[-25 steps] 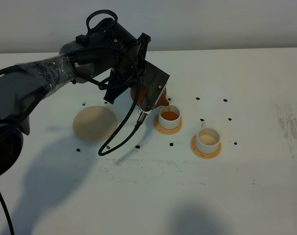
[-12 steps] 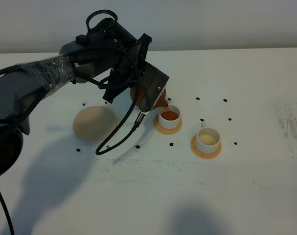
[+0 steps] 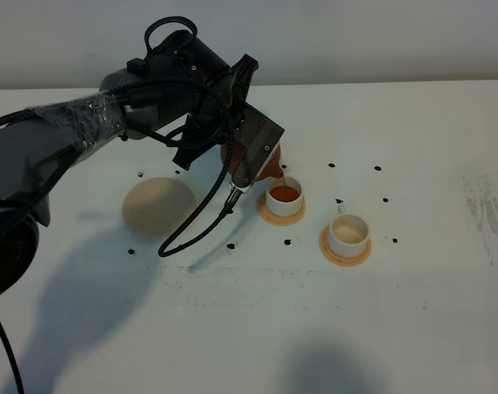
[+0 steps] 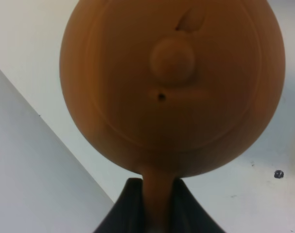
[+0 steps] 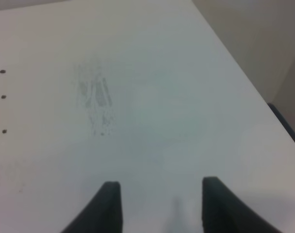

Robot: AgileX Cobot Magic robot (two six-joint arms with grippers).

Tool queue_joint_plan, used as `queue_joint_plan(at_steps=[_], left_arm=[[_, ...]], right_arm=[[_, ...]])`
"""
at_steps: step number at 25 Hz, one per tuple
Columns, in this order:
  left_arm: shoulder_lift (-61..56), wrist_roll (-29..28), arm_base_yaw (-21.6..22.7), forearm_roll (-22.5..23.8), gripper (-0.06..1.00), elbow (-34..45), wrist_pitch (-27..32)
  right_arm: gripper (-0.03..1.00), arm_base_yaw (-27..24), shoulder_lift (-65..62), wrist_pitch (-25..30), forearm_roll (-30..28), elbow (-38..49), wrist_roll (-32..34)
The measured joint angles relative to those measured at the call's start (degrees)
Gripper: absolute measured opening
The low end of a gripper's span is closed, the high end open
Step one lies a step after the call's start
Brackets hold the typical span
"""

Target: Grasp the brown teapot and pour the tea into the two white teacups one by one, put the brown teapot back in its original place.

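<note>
The brown teapot (image 3: 270, 167) hangs tilted, its spout over the left of the two white teacups (image 3: 284, 195), which holds amber tea. The other white teacup (image 3: 348, 231) stands to the right and looks empty. In the left wrist view the teapot (image 4: 171, 82) fills the picture, and my left gripper (image 4: 156, 199) is shut on its handle. The original place, a pale beige disc (image 3: 157, 206), lies bare to the left. My right gripper (image 5: 162, 204) is open above bare table and does not show in the exterior high view.
Each cup stands on an orange-tan coaster (image 3: 344, 254). Small black dots (image 3: 287, 242) mark the white table around the cups. A black cable (image 3: 191, 226) loops down from the left arm to the table. A grey scuff (image 3: 485, 213) lies at the far right.
The teapot stays tilted over the left cup. The hanging cable loop has swung slightly to the left.
</note>
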Motion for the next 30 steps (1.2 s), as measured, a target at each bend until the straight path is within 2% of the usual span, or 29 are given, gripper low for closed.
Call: queue_joint_plan(at_steps=[30], left_arm=[[-0.1,1.5,0.0,0.2,0.09,0.0,-1.5]], right_arm=[[0.4,0.0,0.0,0.0,0.0,0.0,-0.3]])
